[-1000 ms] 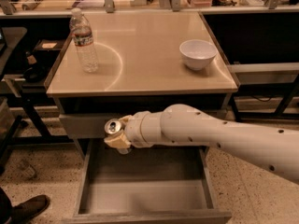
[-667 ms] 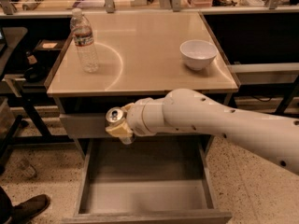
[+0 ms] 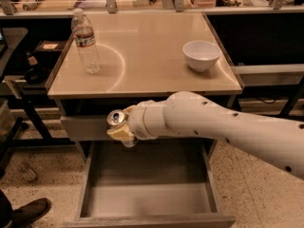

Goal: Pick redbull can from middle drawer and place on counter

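Observation:
My gripper is shut on the redbull can, a small slim can with a silver top and pull tab. It holds the can upright in the air above the open middle drawer, just in front of the counter's front edge. The can's top is a little below the level of the counter, the glossy beige cabinet top. The drawer is pulled out and its grey floor is bare. My white arm reaches in from the right.
A clear plastic water bottle stands at the counter's left. A white bowl sits at its right. A grey drawer front is right behind the can. A shoe is on the floor at the lower left.
My gripper has risen with the can from just above the drawer toward the counter's front edge, shifting slightly right.

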